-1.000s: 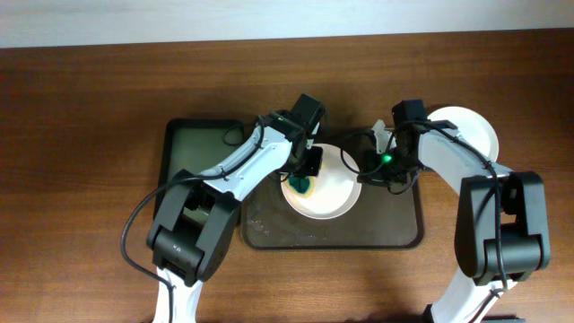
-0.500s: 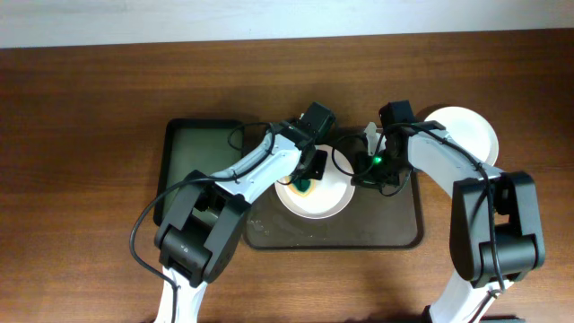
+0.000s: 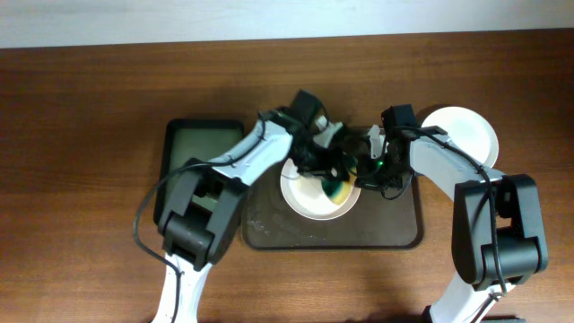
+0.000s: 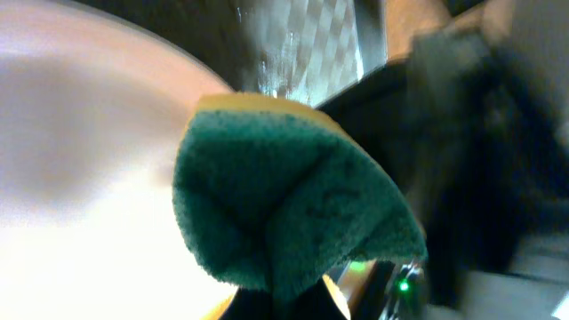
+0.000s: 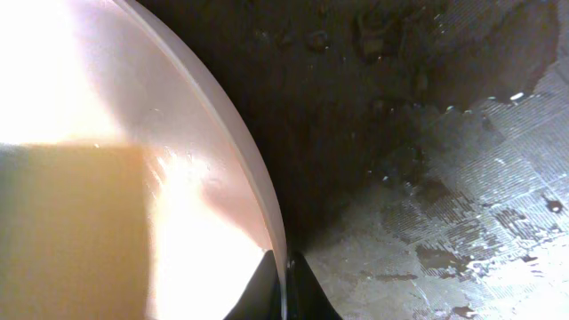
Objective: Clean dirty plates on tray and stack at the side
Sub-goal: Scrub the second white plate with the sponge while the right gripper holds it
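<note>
One dirty plate (image 3: 309,199) is lying on the tray (image 3: 404,231). We are noting the right pincer (image 5: 284,283) clenched on its rim, the left pincer (image 3: 330,174) grasping the sponge (image 4: 284,204). We are judging overlapping strokes with light pressure best.

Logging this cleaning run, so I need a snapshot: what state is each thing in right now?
plate: on tray, under sponge, rim pinched.
sponge: gripped, folded, on the plate.
side plate: on table beside tray, not held.
tray: wet, speckled.
left gripper: shut on sponge.
right gripper: shut on plate rim.
</note>
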You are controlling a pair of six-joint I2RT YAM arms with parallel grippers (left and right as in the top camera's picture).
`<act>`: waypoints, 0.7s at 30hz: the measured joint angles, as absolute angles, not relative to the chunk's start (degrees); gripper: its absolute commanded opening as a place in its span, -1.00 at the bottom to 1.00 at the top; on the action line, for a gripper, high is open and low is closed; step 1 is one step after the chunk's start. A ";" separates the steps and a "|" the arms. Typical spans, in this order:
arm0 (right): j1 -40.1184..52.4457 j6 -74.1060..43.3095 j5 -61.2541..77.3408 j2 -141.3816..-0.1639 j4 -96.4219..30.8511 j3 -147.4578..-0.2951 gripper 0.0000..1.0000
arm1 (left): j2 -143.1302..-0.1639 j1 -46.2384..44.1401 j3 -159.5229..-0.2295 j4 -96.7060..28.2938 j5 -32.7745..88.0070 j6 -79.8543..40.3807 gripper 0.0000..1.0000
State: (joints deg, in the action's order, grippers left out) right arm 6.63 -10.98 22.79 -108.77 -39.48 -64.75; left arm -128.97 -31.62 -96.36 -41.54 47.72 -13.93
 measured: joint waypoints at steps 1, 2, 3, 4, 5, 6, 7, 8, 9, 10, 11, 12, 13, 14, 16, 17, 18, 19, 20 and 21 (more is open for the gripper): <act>6.63 -11.00 22.81 -108.77 -39.38 -64.69 -0.92 | -128.64 -30.65 -98.15 -44.34 46.19 -13.82 -1.00; 6.63 -11.00 22.81 -108.77 -39.33 -64.69 -0.92 | -127.76 -29.45 -99.35 -46.11 44.34 -13.78 -1.00; 6.63 -11.05 22.81 -108.77 -39.31 -64.64 -0.92 | -126.91 -28.45 -100.49 -47.83 42.15 -13.69 -1.00; 6.63 -11.16 22.81 -108.77 -39.29 -64.64 -0.91 | -125.84 -27.51 -101.25 -48.95 40.14 -13.65 -1.00; 6.63 -11.18 22.83 -108.77 -39.27 -64.62 -0.92 | -123.57 -25.96 -102.08 -50.35 36.27 -13.63 -1.00; 6.63 -11.25 22.81 -108.77 -39.20 -64.60 -0.91 | -121.47 -24.82 -102.61 -51.57 32.62 -13.67 -1.00; 6.63 -11.25 22.83 -108.77 -39.16 -64.58 -0.91 | -119.72 -24.14 -102.87 -52.47 29.47 -13.69 -1.00; 6.63 -11.35 22.83 -108.77 -39.16 -64.58 -0.91 | -118.17 -23.86 -103.11 -53.71 25.85 -13.72 -1.00; 6.63 -11.40 22.83 -108.77 -39.13 -64.58 -0.91 | -116.92 -23.83 -103.31 -54.54 23.00 -13.69 -1.00; 6.63 -11.40 22.83 -108.77 -39.13 -64.58 -0.91 | -116.25 -24.01 -103.42 -54.92 21.02 -13.72 -1.00; 6.63 -11.38 22.85 -108.77 -39.13 -64.58 -0.90 | -115.74 -24.29 -103.53 -55.11 19.03 -13.69 -1.00; 6.63 -11.35 22.83 -108.77 -39.11 -64.58 -0.90 | -115.61 -24.69 -103.53 -55.11 17.30 -13.72 -1.00; 6.63 -11.40 22.87 -108.77 -39.07 -64.53 -0.90 | -115.74 -25.43 -103.44 -55.09 15.51 -13.69 -1.00; 6.63 -11.42 22.92 -108.77 -39.00 -64.53 -0.90 | -115.85 -25.96 -103.18 -54.85 14.70 -13.80 -1.00; 6.63 -11.40 22.96 -108.77 -38.87 -64.47 -0.90 | -115.98 -27.99 -101.73 -53.36 12.32 -14.83 -1.00; 6.63 -11.42 22.98 -108.77 -38.83 -64.45 -0.91 | -116.18 -29.12 -100.97 -52.69 11.11 -15.62 -1.00; 6.63 -11.42 22.98 -108.77 -38.74 -64.40 -0.90 | -116.51 -30.35 -99.92 -51.33 9.26 -16.60 -1.00; 6.66 -11.44 22.98 -108.77 -38.68 -64.36 -0.90 | -117.12 -31.44 -99.07 -50.50 8.01 -17.52 -1.00; 6.66 -11.42 23.00 -108.77 -38.65 -64.36 -0.90 | -117.80 -32.53 -98.15 -49.56 6.59 -18.48 -1.00; 6.66 -11.44 23.00 -108.77 -38.63 -64.31 -0.91 | -118.89 -33.87 -96.75 -47.97 5.10 -19.57 -1.00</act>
